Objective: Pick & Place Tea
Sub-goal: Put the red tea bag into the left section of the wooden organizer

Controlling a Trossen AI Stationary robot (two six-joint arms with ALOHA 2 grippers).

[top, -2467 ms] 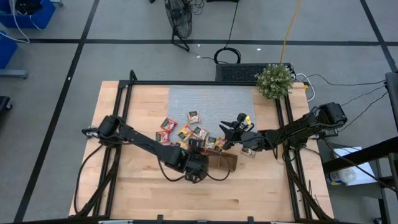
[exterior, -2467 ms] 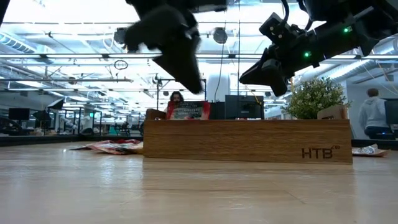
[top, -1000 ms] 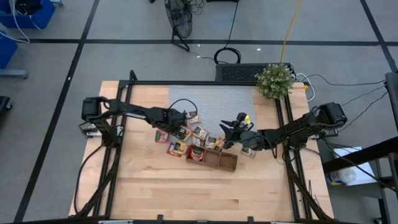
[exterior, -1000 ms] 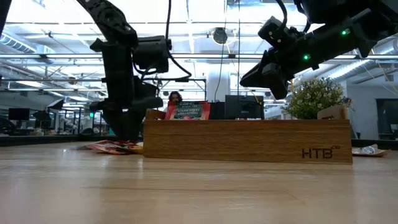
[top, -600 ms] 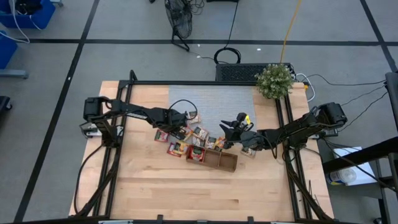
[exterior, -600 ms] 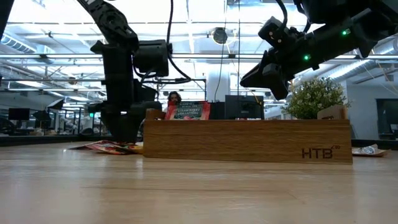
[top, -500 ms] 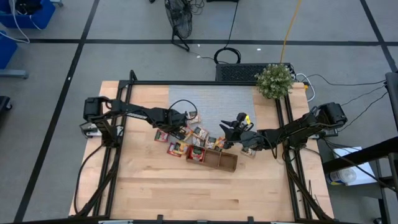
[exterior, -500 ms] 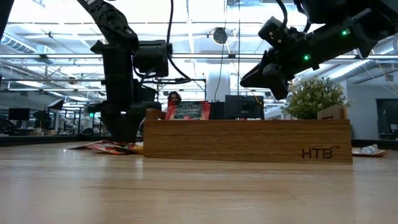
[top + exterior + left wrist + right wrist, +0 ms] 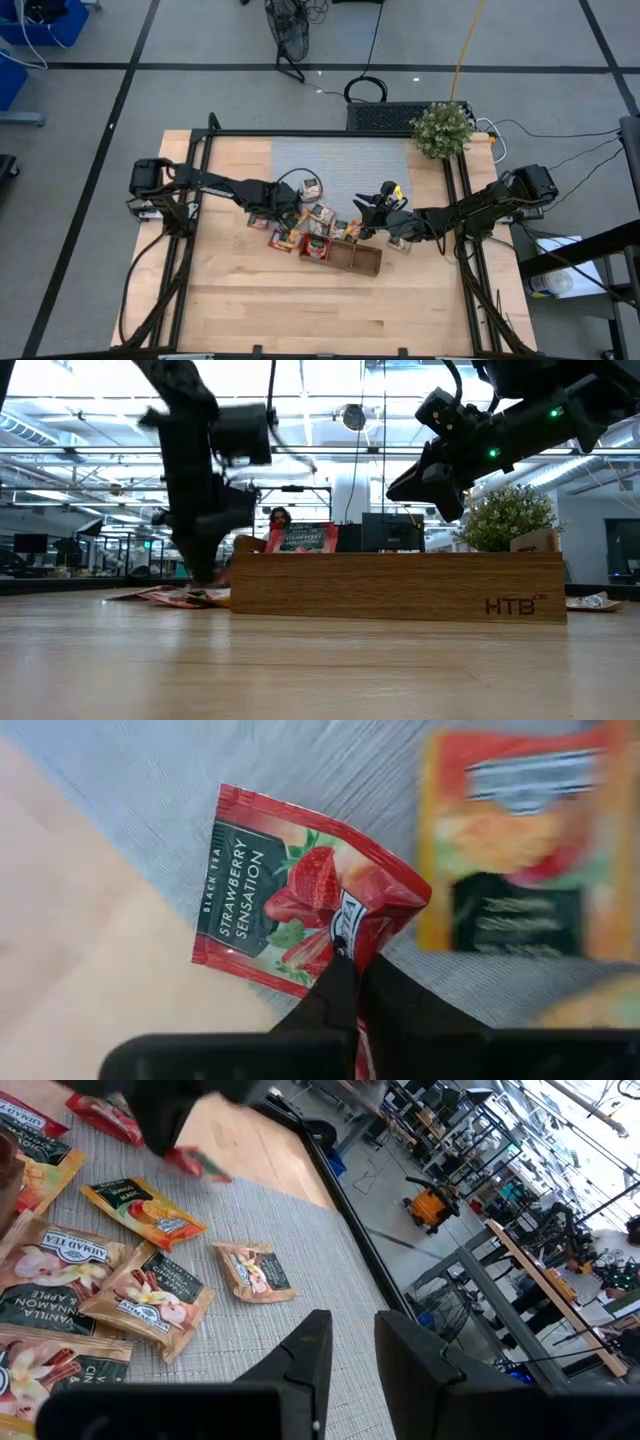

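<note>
Several tea packets [image 9: 320,215] lie flat on the grey mat [image 9: 345,165] and on the wood beside it. My left gripper [image 9: 283,211] is above their left end, shut on a red strawberry packet [image 9: 290,910]. That packet also shows as a red blur [image 9: 195,1165] in the right wrist view. My right gripper [image 9: 366,215] hovers over the pile's right end. It is open, with nothing between its fingers [image 9: 310,1355]. The brown wooden tray [image 9: 352,258] stands near the pile, with a red packet [image 9: 300,538] upright in it. My left gripper pinches the red packet between its two fingers [image 9: 335,985] at one edge [image 9: 345,935], where the wrapper is creased. The fingers come from above, pointing steeply down. The packet sticks out tilted beyond the fingertips, clear of the mat.
A potted plant [image 9: 441,129] stands at the table's far right corner. Black frame rails [image 9: 195,190] run along both sides of the table. Bare wood [image 9: 300,310] lies between the tray and the near edge.
My left gripper has shut on the red packet. It has then drawn back a little toward the table's left and near edges, rolling its wrist, and the packet has gone with it. My right gripper has kept still.
</note>
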